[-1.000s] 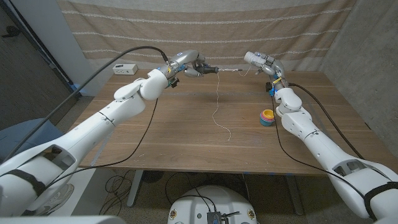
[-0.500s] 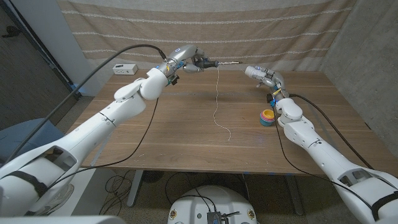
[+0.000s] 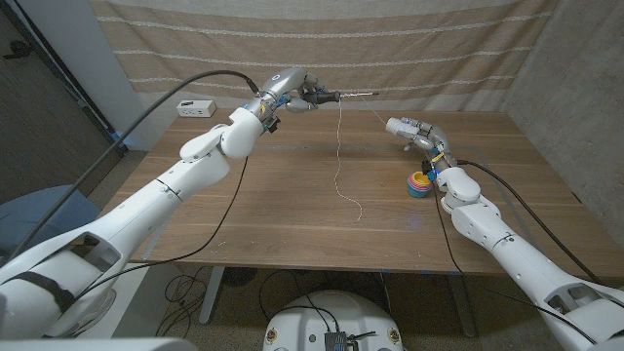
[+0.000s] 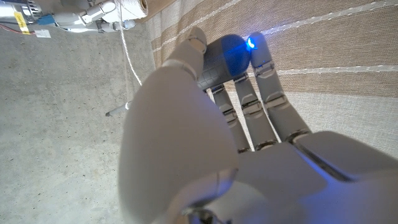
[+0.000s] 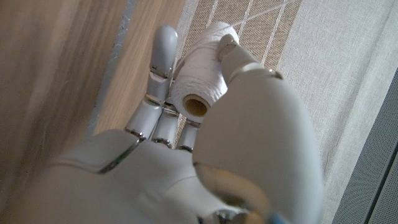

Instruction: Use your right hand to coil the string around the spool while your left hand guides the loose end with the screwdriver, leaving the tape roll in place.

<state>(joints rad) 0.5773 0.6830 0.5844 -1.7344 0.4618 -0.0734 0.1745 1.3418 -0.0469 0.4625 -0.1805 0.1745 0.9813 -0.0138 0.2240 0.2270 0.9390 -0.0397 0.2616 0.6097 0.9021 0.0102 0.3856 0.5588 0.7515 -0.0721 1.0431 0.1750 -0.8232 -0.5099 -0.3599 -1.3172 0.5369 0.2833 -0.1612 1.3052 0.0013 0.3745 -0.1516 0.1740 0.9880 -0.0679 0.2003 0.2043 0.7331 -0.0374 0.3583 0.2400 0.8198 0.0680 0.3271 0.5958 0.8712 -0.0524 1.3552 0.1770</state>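
A small white box point(image 3: 196, 107) sits on the table point(image 3: 292, 214).

Rectangular brown wooden table point(image 3: 292, 210) before a beige woven curtain with pale horizontal stripes point(image 3: 429, 49); grey concrete wall point(image 3: 575, 88) at one side, small white box point(image 3: 196, 107) on the table's far corner.

The right hand point(image 5: 186, 124) grips the white spool point(image 5: 199, 78) above the table point(image 5: 62, 74).

arms point(image 3: 185, 175): glossy white shells | black cables | hands: grey-white fingers
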